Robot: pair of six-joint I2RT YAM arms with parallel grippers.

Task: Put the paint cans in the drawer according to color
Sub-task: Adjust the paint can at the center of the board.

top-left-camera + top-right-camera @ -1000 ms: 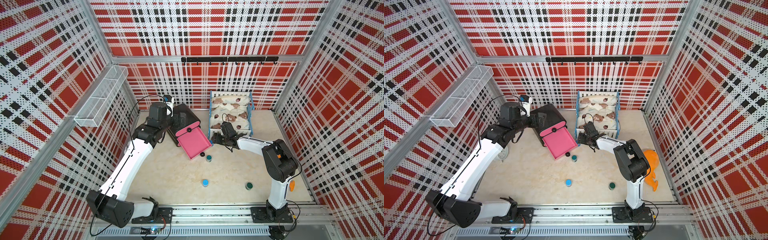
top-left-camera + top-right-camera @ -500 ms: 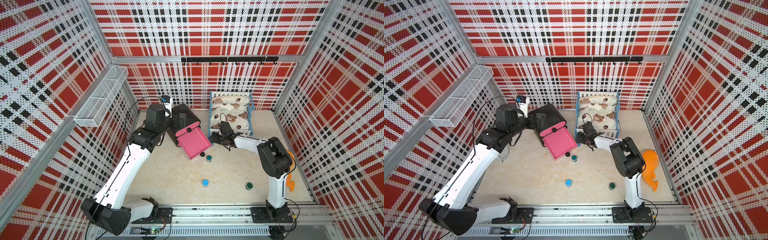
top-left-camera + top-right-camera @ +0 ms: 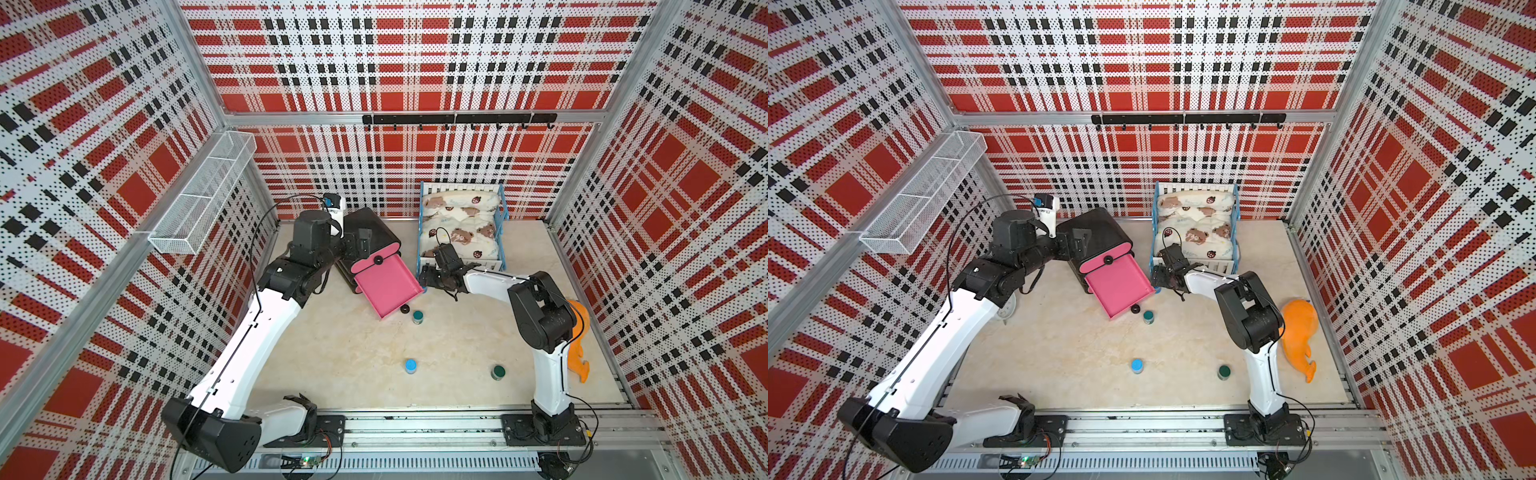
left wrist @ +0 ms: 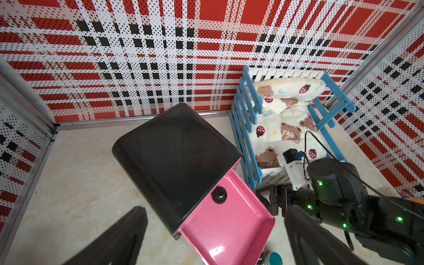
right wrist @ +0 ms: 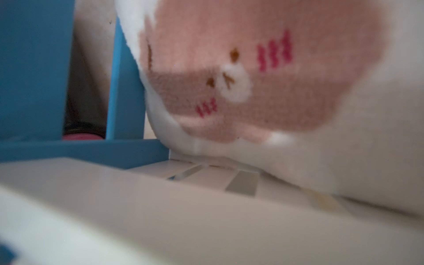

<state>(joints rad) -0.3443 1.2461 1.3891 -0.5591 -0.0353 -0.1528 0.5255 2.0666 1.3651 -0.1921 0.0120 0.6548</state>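
Over the last second the right gripper [image 3: 432,279] edges a little closer to the open pink drawer [image 3: 386,286]. It now sits low at the drawer's far corner, just beside the foot of the toy bed [image 3: 420,220], and its elbow swings in with it. Its jaws are open, and its wrist camera shows only blurred bed frame and blanket [image 5: 275,68]. The left gripper [image 4: 213,207] stays spread wide, holding nothing, at the top of the chest [image 3: 378,232]. The drawer interior looks empty. The teal can [image 3: 418,316] by the drawer's knob [image 3: 404,308], the blue can [image 3: 410,365] and the dark green can [image 3: 498,372] sit unmoved on the tabletop [image 3: 353,353]. Judgement: sorting is far from finished, and no can is visibly in hand.
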